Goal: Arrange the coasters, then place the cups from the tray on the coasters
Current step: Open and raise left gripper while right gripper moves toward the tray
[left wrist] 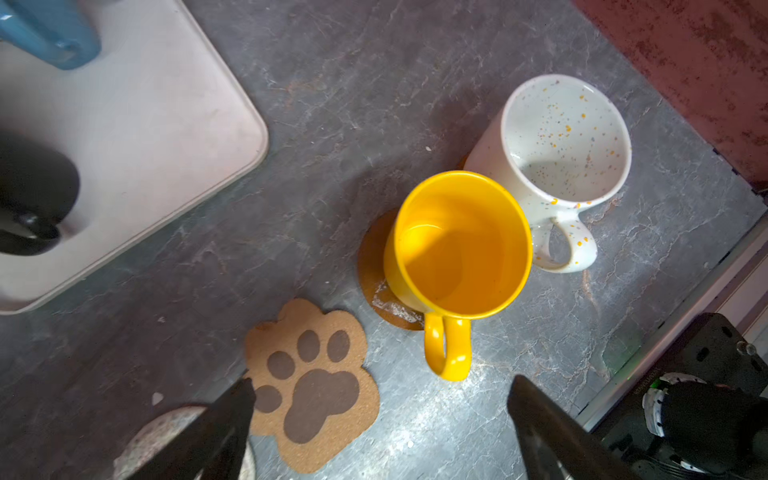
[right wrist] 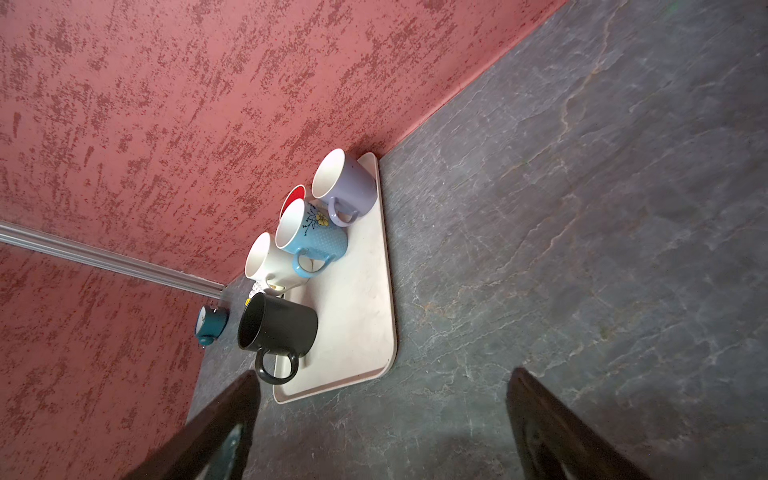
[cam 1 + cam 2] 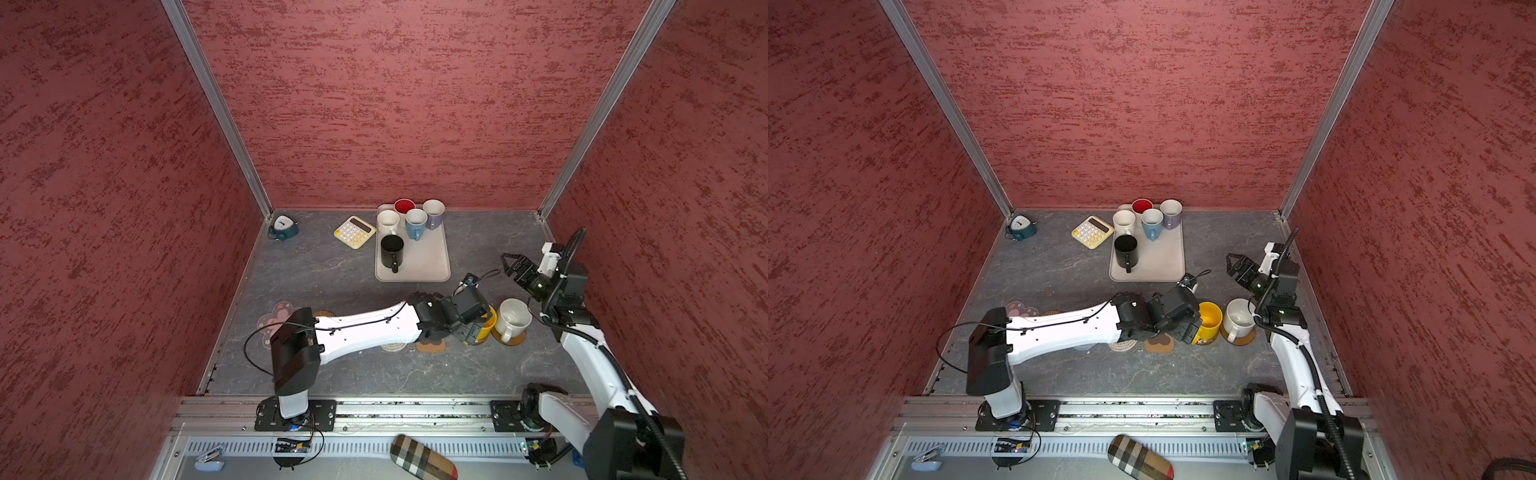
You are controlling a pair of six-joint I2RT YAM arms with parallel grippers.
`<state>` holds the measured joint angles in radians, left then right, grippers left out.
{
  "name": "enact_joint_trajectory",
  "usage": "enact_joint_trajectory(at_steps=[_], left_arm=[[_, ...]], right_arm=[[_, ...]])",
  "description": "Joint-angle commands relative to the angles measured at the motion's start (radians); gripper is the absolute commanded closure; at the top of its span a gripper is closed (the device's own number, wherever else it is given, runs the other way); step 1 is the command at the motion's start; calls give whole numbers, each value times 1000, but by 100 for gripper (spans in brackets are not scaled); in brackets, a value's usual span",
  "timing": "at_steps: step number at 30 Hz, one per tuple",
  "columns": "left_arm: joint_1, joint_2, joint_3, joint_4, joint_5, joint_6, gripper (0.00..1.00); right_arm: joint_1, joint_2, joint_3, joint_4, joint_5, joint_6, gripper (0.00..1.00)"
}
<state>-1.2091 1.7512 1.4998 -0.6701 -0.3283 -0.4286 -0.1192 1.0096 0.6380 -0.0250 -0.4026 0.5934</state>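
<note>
1. In both top views the left gripper [image 1: 381, 388] is buried under its own wrist. Only the wrist camera shows me its two dark fingers, spread wide with nothing between them.
2. The yellow mug [image 1: 457, 245] stands upright on a glossy brown disc [image 1: 374, 257]. Its handle points at the gap and stops just short of the fingertips. The disc is mostly covered by the mug.
3. The speckled white mug [image 1: 565, 141] stands right beside it. The rims overlap on my screen, so I cannot tell whether they touch. Its own brown coaster [image 3: 517, 341] shows only as a crescent.
4. The paw-print coaster [image 1: 311, 386] lies bare near the yellow mug. A crocheted round [image 1: 166, 428] is half behind one finger and cut by the frame edge.
5. The left forearm lies over the coaster row. I see only a sliver of the woven tan round [image 3: 322, 314], and the elbow overlaps the pink flower coaster [image 3: 272, 322].
6. The left arm stretches low across the table towards the right, with its wrist bent down over the yellow mug.
7. The right gripper [image 2: 384, 376] hangs raised near the right wall, fingers apart and empty, facing the tray [image 2: 361, 316].
8. On the tray stand the black mug [image 2: 276, 328], cream mug [image 2: 266, 262], blue mug [image 2: 311, 237] and lavender mug [image 2: 345, 183]. The red-lined mug [image 2: 293, 197] is mostly hidden behind the blue one.
</note>
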Motion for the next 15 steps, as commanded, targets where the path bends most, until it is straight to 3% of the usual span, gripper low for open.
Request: enact_joint_trajectory(at_steps=[1,15], left_arm=[[24,-78,-52,25,-48,7,0],[264,-419,-376,36,-4,-76,0]], right_arm=[[72,7,94,-54,62,-50,7],[422,346,392,-193,270,-187,14]])
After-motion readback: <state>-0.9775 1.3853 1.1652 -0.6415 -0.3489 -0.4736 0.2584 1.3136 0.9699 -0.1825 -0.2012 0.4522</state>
